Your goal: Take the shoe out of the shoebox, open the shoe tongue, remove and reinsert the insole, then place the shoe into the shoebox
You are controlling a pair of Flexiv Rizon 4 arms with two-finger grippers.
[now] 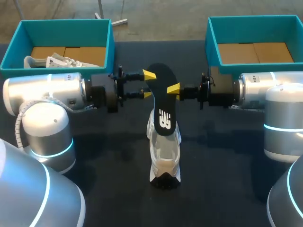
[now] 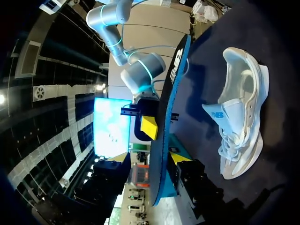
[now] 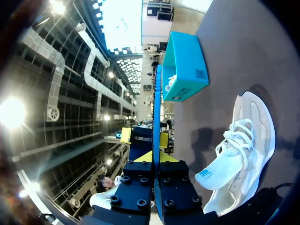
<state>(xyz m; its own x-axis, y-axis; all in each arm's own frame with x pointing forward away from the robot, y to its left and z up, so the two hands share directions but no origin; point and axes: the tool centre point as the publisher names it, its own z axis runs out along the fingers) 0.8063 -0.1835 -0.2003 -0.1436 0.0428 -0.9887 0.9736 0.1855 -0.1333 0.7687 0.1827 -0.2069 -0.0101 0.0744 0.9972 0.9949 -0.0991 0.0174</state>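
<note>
Right gripper (image 3: pixel 155 158) clamped on upright black foam insole (image 1: pixel 163 101) over white mesh sneaker (image 1: pixel 164 153); one fingertip hidden behind it. Left gripper (image 1: pixel 148 84) spread wide, straddling insole edge; contact indiscernible.

1. A black table (image 1: pixel 118 161) fills the scene from edge to edge, its matte top holding soft shadows toward 6 o'clock.
2. At 10 o'clock, a second white shoe (image 1: pixel 71 61) lies inside a teal box (image 1: pixel 61 33), pressed against the box's near wall.
3. Brown cardboard (image 1: pixel 66 51) lines that box's floor, showing just beyond the spare shoe toward 12 o'clock.
</note>
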